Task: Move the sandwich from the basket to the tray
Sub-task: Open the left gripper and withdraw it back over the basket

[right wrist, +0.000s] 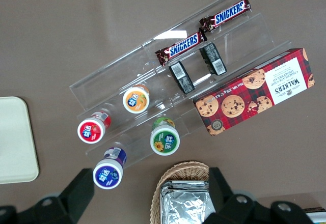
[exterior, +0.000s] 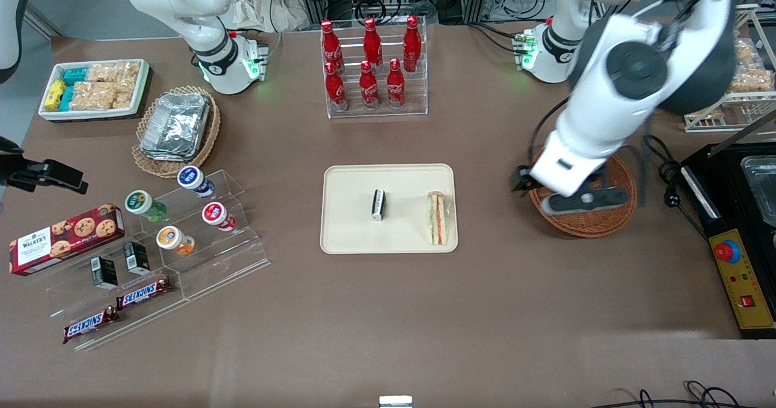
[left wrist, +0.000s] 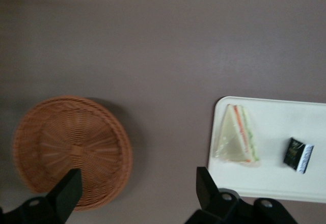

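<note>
Cream tray (exterior: 339, 238) at mid-table carries the sandwich (exterior: 436, 218). It lies on its side against the tray edge nearest the working arm's end, close to the corner nearer the front camera. Its long axis runs parallel to that short edge. A small dark packet (exterior: 378, 204) rests near the tray's centre, well apart from the sandwich.

The wicker basket (exterior: 606, 223) stands off the tray toward the working arm's end of the table; the wrist view shows it holding nothing.

The gripper (left wrist: 137, 196) hangs above bare table between basket and tray, near the basket rim. Its fingers (left wrist: 66, 191) stand wide apart and hold nothing.

Judgement: the sandwich is already delivered and released, so the task appears complete or nearly so. The sandwich lies sideways from the gripper, toward the tray. Any remaining move is likely a retreat clear of both tray and basket. Risk is low; only a low sweep over the tray edge could disturb the sandwich.
</note>
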Robot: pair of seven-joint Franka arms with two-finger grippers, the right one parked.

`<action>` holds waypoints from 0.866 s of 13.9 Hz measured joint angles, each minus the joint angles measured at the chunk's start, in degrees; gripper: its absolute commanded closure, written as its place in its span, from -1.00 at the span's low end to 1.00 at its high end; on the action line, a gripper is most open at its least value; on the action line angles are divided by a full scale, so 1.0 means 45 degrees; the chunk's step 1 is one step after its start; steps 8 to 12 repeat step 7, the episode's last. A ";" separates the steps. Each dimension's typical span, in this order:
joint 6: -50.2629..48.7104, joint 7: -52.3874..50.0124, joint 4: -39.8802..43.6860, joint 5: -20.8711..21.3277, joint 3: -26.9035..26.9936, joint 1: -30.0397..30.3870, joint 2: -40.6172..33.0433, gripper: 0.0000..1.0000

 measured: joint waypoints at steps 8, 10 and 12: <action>-0.1240 0.5842 -0.0255 -0.0976 0.2302 0.1338 -0.1479 -0.99; -0.1240 0.5842 -0.0255 -0.0976 0.2302 0.1338 -0.1479 -0.99; -0.1240 0.5842 -0.0255 -0.0976 0.2302 0.1338 -0.1479 -0.99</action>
